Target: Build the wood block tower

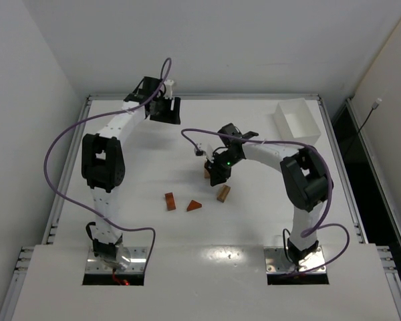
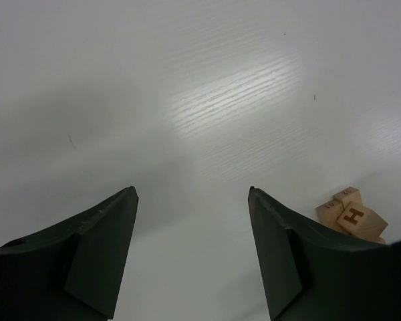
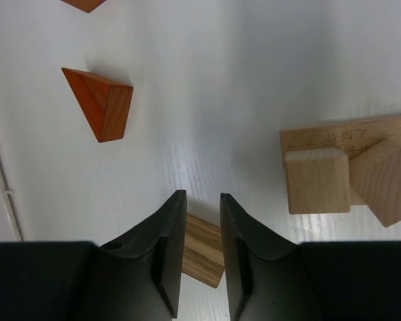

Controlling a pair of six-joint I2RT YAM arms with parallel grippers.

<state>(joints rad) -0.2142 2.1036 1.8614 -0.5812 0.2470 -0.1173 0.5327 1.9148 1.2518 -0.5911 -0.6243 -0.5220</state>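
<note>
Right gripper [image 3: 203, 195] over the wood blocks [image 3: 317, 180], middle of the worktop [image 1: 267, 221]
Its jaws stand slightly parted above a tan brick [image 3: 202, 251] (not gripping it); the left gripper [image 2: 192, 190] gapes wide by the far edge.

1. A white, wood-grained rectangular tabletop [image 1: 267, 221] is edged by grey metal rails [image 1: 254, 96].
2. It is enclosed by plain white walls [image 1: 220, 40] at the rear and both sides.
3. A dark floor strip [image 1: 364, 174] is seen on the right.
4. Overhead light is reflected as a soft glare [image 2: 234, 93] on the tabletop.
</note>
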